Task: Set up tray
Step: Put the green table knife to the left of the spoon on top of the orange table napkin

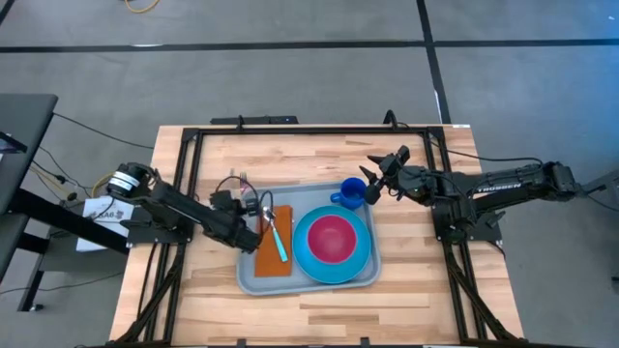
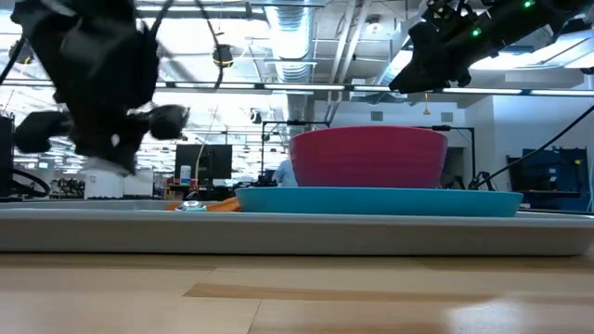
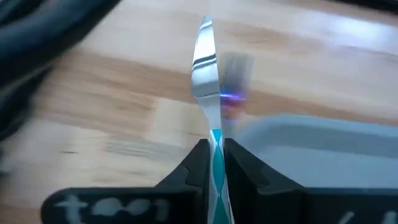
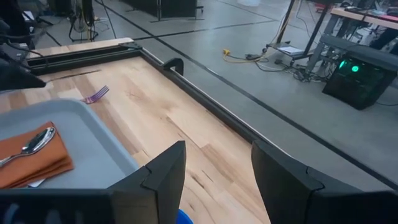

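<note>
The pale grey-blue tray (image 1: 308, 282) lies in the middle of the table. It carries an orange-brown napkin (image 1: 267, 253) with a teal-handled spoon (image 1: 279, 239) lying flat on it. Also on the tray are a bright-blue plate (image 1: 308, 259) with a pink bowl (image 1: 333, 239), and a blue cup (image 1: 351, 193). My left gripper (image 3: 216, 144) hovers by the tray's far-left corner, shut on a teal-handled knife (image 3: 206, 68). A purple fork (image 4: 96, 94) lies on the wood beyond that corner. My right gripper (image 4: 217, 155) is open, raised just right of the cup, touching nothing. My left gripper pinches the knife between its two fingers by the teal handle (image 3: 217, 138), close to where it joins the metal neck. The metal blade sticks out forward past the fingertips, its flat face turned to my wrist camera. It is lifted clear, over the wood beside the tray's corner (image 3: 292, 134).
A black frame (image 1: 290, 129) runs round the table's far and side edges. Bare wood (image 1: 309, 155) lies between the tray and the far rail, and more lies along the near edge. Cables and floor lie beyond the table.
</note>
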